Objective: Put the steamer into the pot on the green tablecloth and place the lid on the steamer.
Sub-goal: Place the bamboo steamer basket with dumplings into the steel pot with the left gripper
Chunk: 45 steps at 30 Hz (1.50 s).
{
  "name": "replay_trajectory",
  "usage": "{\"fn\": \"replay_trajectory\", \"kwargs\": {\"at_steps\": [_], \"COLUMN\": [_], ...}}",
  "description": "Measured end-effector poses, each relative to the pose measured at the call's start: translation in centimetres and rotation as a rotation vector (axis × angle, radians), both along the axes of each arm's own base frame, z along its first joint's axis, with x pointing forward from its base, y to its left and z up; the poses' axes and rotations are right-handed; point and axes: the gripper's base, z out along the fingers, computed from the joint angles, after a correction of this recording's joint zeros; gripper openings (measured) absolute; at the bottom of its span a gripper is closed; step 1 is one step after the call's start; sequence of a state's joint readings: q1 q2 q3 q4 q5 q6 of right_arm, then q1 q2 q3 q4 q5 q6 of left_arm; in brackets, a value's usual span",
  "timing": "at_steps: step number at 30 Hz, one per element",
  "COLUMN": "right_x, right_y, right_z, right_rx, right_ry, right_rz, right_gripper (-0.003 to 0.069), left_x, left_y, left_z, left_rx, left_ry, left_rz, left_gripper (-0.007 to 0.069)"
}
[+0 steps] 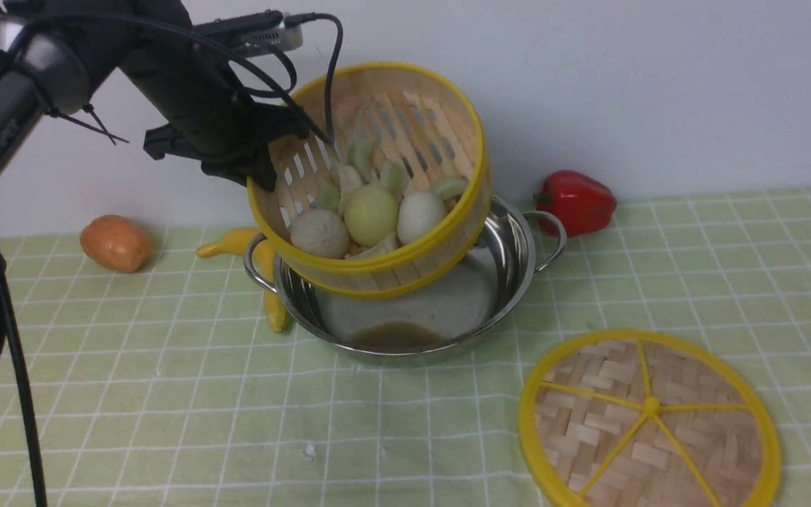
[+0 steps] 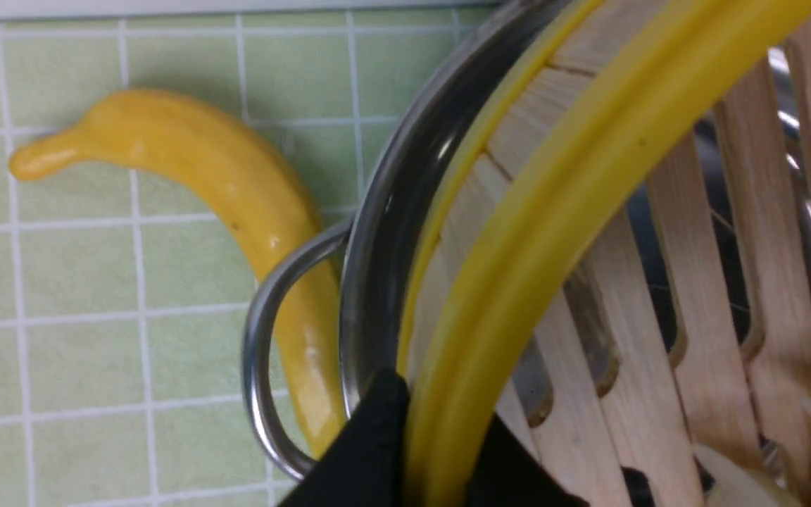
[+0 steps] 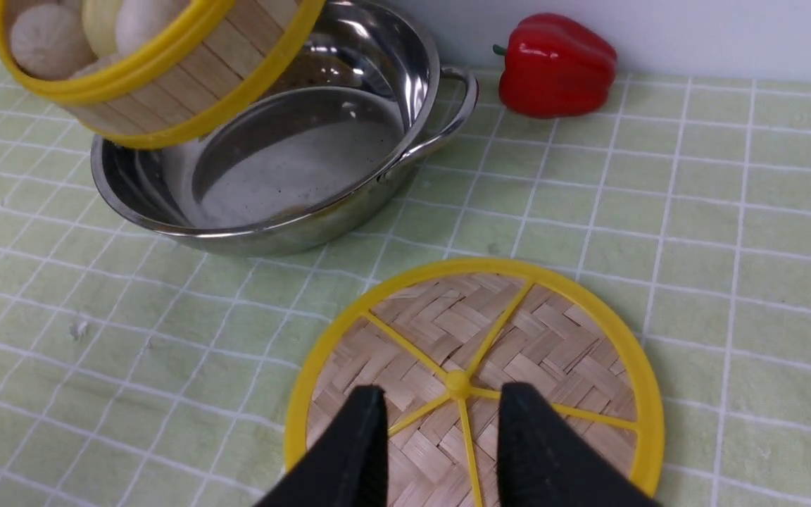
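Note:
The steamer [image 1: 412, 134], a bamboo basket with yellow rims and buns inside, hangs steeply tilted over the steel pot [image 1: 448, 303], its lower edge down inside the pot's left side. My left gripper [image 1: 265, 165] is shut on the steamer's yellow rim [image 2: 553, 211], one finger on each side of the wall. The pot stands on the green tablecloth [image 1: 166, 366]. The woven lid [image 1: 648, 422] lies flat on the cloth at the front right. My right gripper [image 3: 444, 422] hovers open over the lid [image 3: 476, 338], holding nothing; it is outside the front view.
A yellow banana [image 2: 236, 190] lies against the pot's left handle [image 2: 265, 338]. An orange fruit [image 1: 115, 243] sits at the back left, and a red pepper [image 1: 574, 201] by the wall behind the pot's right handle. A white wall closes the back.

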State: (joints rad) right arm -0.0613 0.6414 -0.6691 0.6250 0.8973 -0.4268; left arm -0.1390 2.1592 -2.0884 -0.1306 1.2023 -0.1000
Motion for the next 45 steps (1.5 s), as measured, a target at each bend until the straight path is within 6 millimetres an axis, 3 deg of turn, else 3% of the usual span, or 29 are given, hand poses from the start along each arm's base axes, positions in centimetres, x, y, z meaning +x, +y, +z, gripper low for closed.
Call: {"fn": "replay_trajectory", "kwargs": {"at_steps": [9,18,34,38,45], "right_x": [-0.1,-0.2,-0.2,-0.2,-0.2], "right_y": [0.2,0.2,0.2,0.2,0.2], "right_z": [-0.1,-0.1,-0.1,-0.1,-0.1], "right_rx": [0.017,0.020,0.020,0.020,0.020], "right_ry": [0.016,0.022,0.022,0.022,0.022], "right_rz": [0.013,0.017,0.017,0.017,0.017], "right_gripper": [0.0240,0.0240,0.0240,0.0240,0.0240], "left_x": [0.8,1.5,2.4,2.5,2.6], "left_y": [-3.3,-3.0,-3.2,-3.2,-3.4], "left_z": [-2.9,-6.1,-9.1,-9.5,-9.3], "left_rx": [0.009,0.094,0.102,0.101,0.080], "left_ry": [0.012,0.065,0.076,0.085,0.076], "left_rz": [-0.026,-0.005,-0.016,-0.017,-0.017], "left_gripper": [0.0031,0.0031,0.0035,0.0064,0.0230]}}
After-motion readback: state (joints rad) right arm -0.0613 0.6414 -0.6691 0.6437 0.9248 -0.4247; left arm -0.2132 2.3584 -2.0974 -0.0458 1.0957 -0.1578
